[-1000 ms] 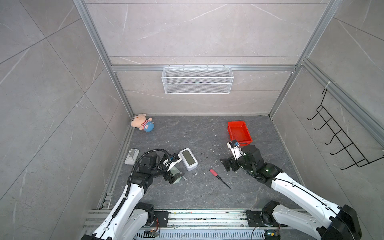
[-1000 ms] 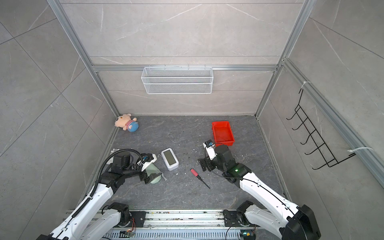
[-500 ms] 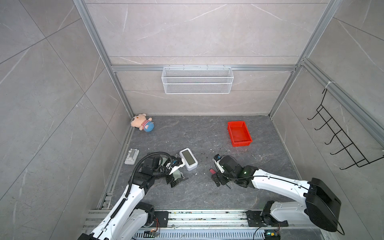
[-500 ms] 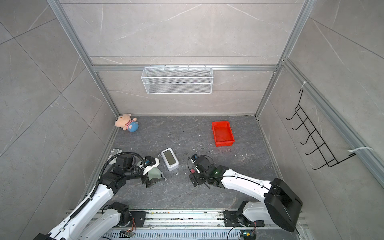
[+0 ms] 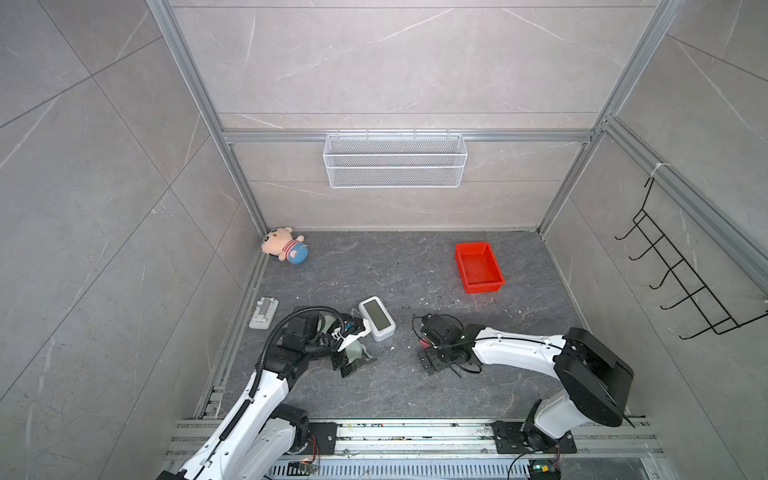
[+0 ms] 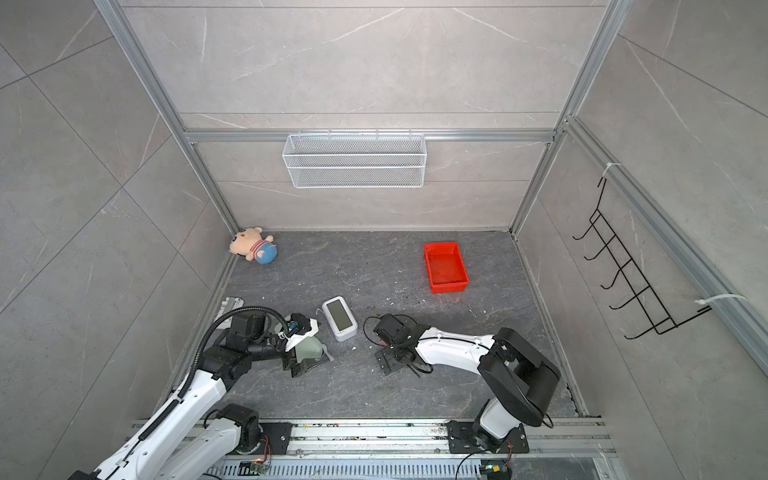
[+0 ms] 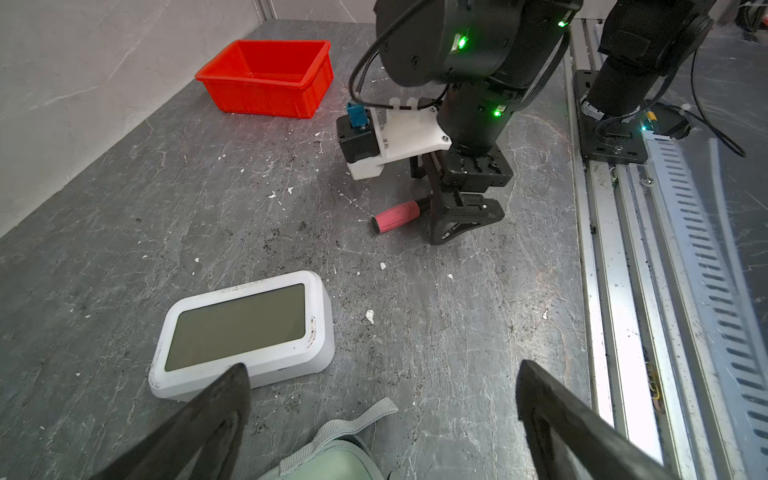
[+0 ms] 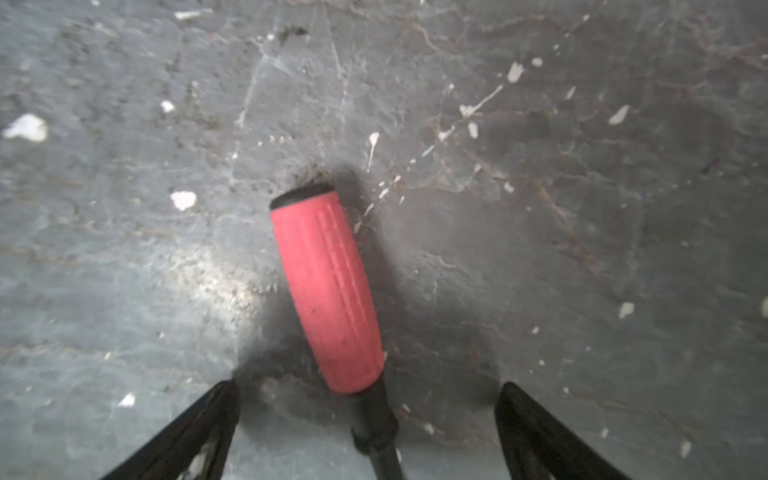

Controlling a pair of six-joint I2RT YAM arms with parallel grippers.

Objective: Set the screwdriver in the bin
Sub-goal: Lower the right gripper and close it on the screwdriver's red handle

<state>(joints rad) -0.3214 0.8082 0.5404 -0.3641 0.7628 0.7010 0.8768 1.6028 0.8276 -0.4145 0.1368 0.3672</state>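
**Right pincer comes down open over the screwdriver; bin still empty**

A grey stone worktop [image 5: 374, 395] sits inside a tiled booth, with two white robot arms reaching in from the near edge. A second ago the right arm stood up by the red bin [image 5: 484, 288] and the screwdriver lay in the open. Now that arm has swung low across the middle. The right pincer [image 8: 365, 388] is released, its jaws spread wide to either side of the screwdriver [image 8: 328, 291] and not closed on it. The reach looks finished, but the grasp is not yet made.

The bin stands well apart, towards the back right, and holds nothing. The left pincer [image 7: 382, 368] is also released. It hangs over a pale green cloth scrap [image 7: 328, 457] near a white screen gadget [image 7: 245, 328] and has hardly shifted.

The screwdriver lies flat on the worktop, with its red handle towards the left arm's side. In both top views the right pincer covers most of it. The right wrist view is blurred and cuts off the shaft, so the tip is unseen.
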